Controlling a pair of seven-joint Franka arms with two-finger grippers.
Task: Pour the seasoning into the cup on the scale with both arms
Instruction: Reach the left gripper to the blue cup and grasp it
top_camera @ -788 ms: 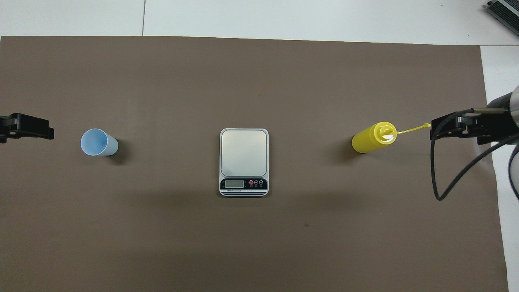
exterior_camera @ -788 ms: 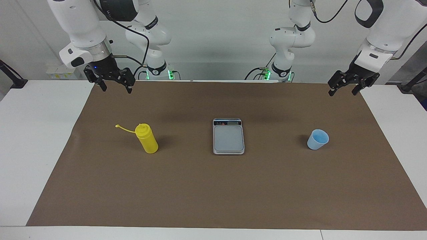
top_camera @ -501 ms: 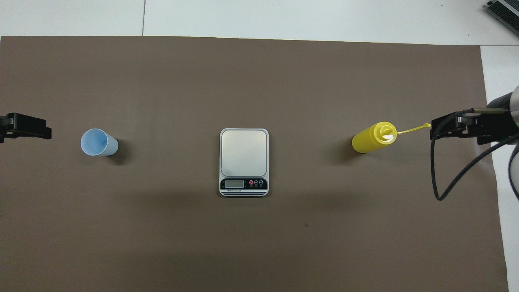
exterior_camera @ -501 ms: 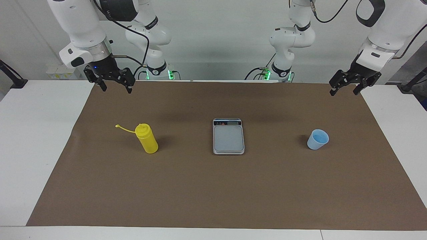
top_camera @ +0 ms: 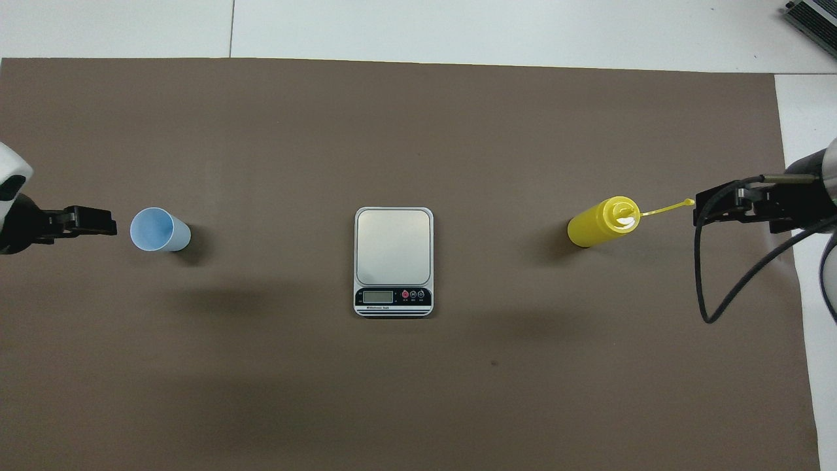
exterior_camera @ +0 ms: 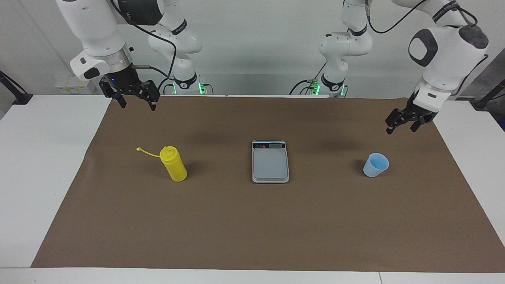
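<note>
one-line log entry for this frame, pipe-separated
stage: approach | left gripper: open, in the air beside cup | right gripper: open, waiting | seasoning bottle: upright, untouched | scale: plate bare

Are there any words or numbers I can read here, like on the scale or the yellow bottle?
Nothing here can be read.
Scale: its display strip has a small screen, round buttons and a line of tiny print beneath, all too small to read.
Yellow bottle: no label shows.
Blue cup: plain, no writing.
Right arm: tiny print on a dark joint section, too small to read.
</note>
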